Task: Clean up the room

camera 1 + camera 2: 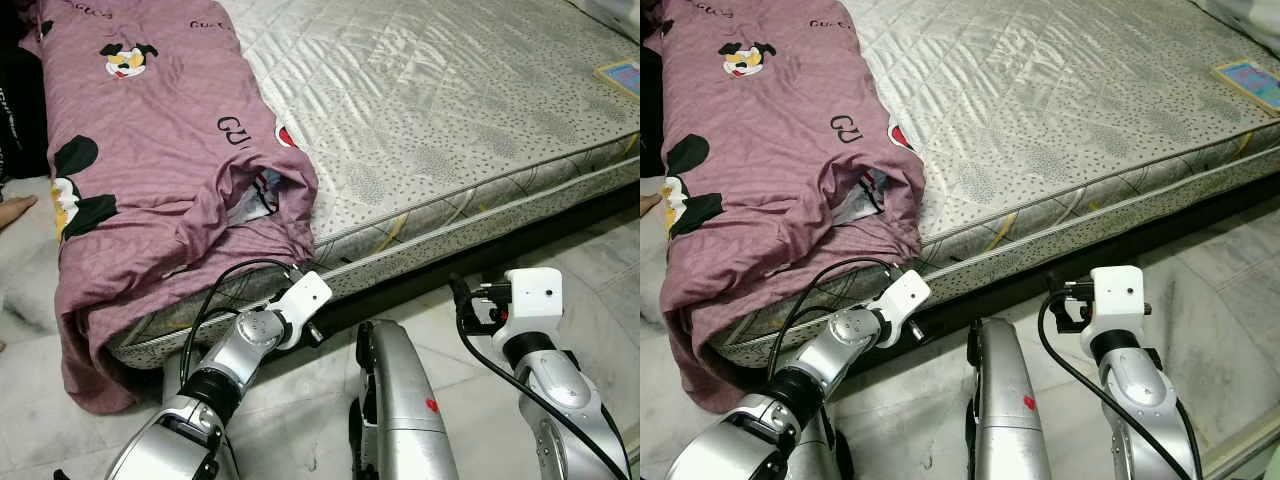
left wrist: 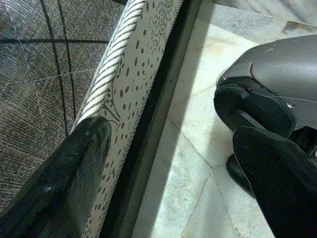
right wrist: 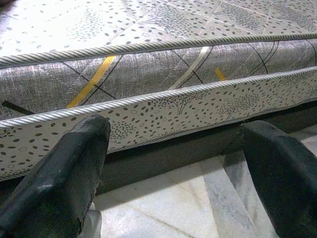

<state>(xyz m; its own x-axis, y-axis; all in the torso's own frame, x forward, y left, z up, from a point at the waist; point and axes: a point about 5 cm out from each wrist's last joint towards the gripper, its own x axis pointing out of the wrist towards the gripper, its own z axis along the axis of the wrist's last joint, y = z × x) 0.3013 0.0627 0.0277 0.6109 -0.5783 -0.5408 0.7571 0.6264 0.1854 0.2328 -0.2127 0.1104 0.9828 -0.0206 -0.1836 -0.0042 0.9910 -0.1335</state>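
**Q:** Two arms are raised in front of the robot. What surrounds them?

**A:** Bare quilted mattress (image 1: 440,110), grey-green, with rope piping along its edges and a dotted band along its side. It lies low on a dark base over a pale marble floor (image 1: 450,330). Mauve bedsheet (image 1: 150,150), printed with cartoon mouse figures and lettering, covers the mattress corner on the robot's left. It is bunched into folds at the near edge and hangs down over the side to the floor. Small blue-and-yellow book (image 1: 620,77) lies flat on the mattress at the far right. A person's fingertips (image 1: 15,210) show at the left border, beside the sheet.

**Q:** What stands in the way?

**A:** The mattress side faces both grippers directly. The robot's own silver leg (image 1: 400,400) stands between the two arms.

**Q:** Arm pose?

**A:** Left arm: bent, forearm angled up toward the mattress edge, wrist just below the hanging fold of the sheet. Left gripper (image 2: 173,168): fingers spread apart, nothing between them, one finger (image 2: 64,183) lying close against the dotted band. Right arm: forearm upright, wrist camera block on top, standing clear of the mattress over the floor. Right gripper (image 3: 173,168): fingers wide apart, empty, aimed level at the mattress side.
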